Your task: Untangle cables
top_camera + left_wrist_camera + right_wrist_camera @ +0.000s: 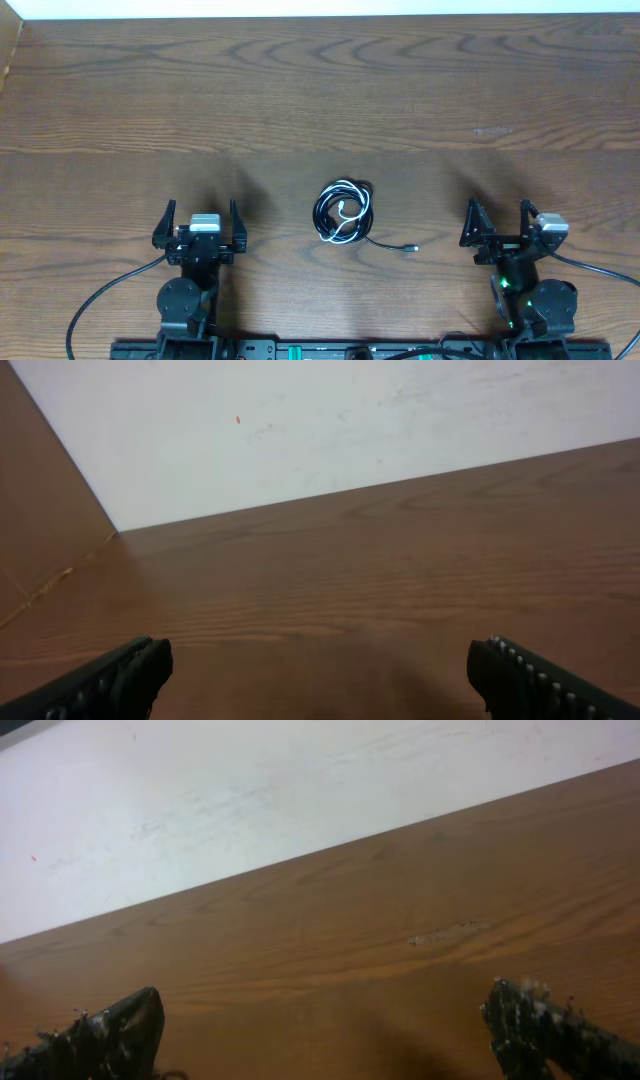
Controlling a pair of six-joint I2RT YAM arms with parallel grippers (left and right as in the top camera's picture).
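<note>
At the lower left of the overhead frame the left gripper (pixel 201 215) sits over bare wood, its two black fingers (pixel 168 214) spread wide with nothing between them. A thick black wire (pixel 100 295) curves away from its arm toward the bottom edge. In the left wrist view the same ribbed, dark fingers (pixel 110 680) show at the two bottom corners, far apart, over brown grain that runs up to a flat white wall (pixel 350 420).

The table (pixel 300 90) is wood-grained, mid-brown, with long wavy streaks. Just below the middle of the overhead frame lie the cables (pixel 343 212), thin cords wound into a small round coil, black loops with one white cable (pixel 347 207) threaded through. A black tail leaves the coil toward the lower right and ends in a small plug (pixel 410 247).

At the lower right the right gripper (pixel 498 215) also stands with jaws apart and empty, well clear of the coil. Its wrist view shows scuffed black fingertips (pixel 100 1035) at both bottom corners
</note>
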